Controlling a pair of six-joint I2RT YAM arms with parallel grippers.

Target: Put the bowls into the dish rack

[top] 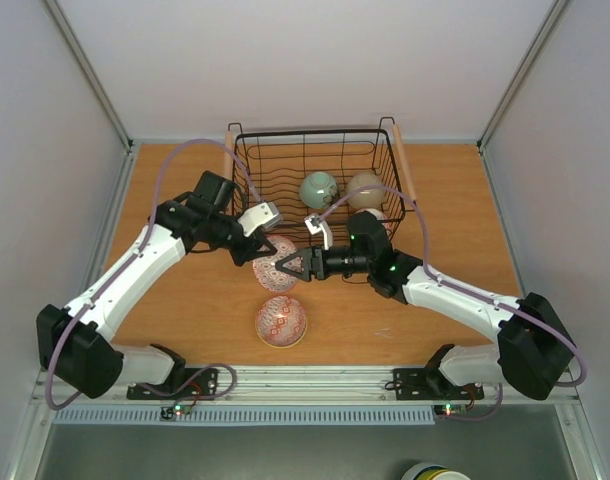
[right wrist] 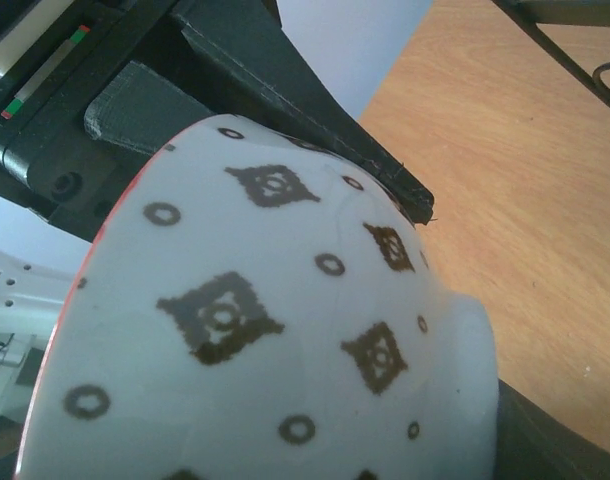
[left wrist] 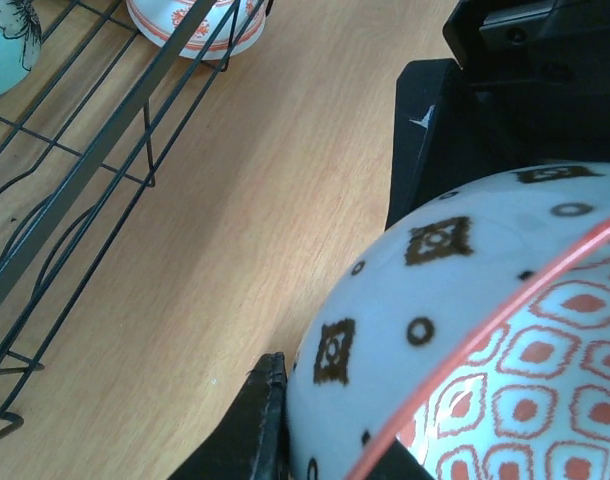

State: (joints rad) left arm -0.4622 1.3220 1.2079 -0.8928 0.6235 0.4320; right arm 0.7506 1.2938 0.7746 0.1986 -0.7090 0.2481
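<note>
A white bowl (top: 278, 260) with dark diamond marks outside and a red pattern inside hangs above the table, just in front of the dish rack (top: 243, 190). My left gripper (top: 264, 251) is shut on its rim; one finger (left wrist: 260, 420) presses against the outer wall of the bowl (left wrist: 455, 320). My right gripper (top: 287, 265) comes from the right with its jaws spread around the bowl (right wrist: 275, 320), which fills its view. Another red-patterned bowl (top: 281, 321) sits on the table in front. A pale green bowl (top: 318, 188) and a beige one (top: 365, 187) lie in the rack.
The rack's front wires (left wrist: 85, 170) run close behind the held bowl. A red-and-white bowl (left wrist: 190, 25) rests inside the rack near that edge. White walls stand on three sides of the wooden table (top: 455, 210).
</note>
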